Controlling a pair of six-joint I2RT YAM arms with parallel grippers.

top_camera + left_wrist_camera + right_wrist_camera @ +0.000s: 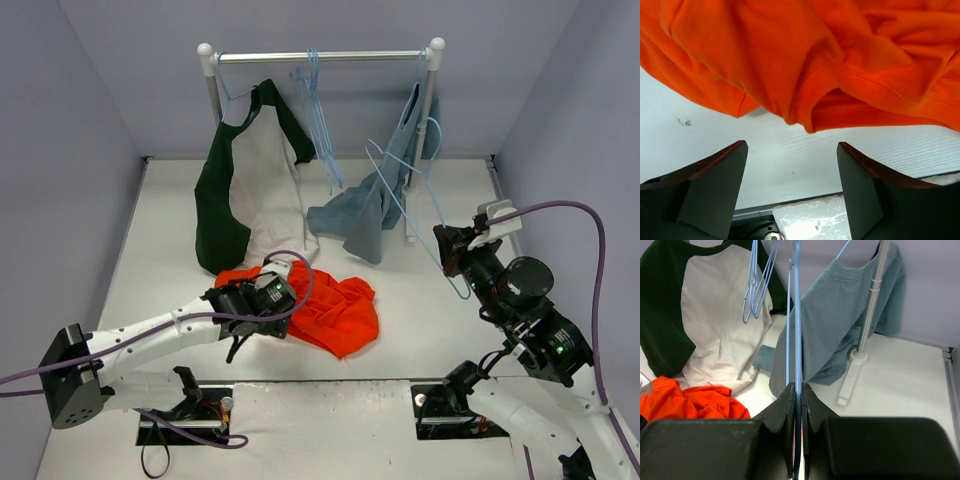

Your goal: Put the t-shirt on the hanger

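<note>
Left gripper point(791, 146) is spread wide with nothing between the jaws. The t-shirt point(830, 65) lies bunched just ahead of the tips, its stitched hem point(865, 82) nearest. Best bet is to slide forward low along the table point(890, 150) and pinch that hem, one layer only. Right gripper point(796, 390) is clamped tight on the hanger point(798, 315), its wire rising straight out of the jaws. Keep it level, I'd say.

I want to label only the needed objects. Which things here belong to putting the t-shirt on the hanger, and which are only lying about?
Belongs to the job: t-shirt; hanger, held in the shut right gripper; open left gripper.

Not part of it: green-and-white garment; grey-blue garment; spare hangers; rack.
</note>
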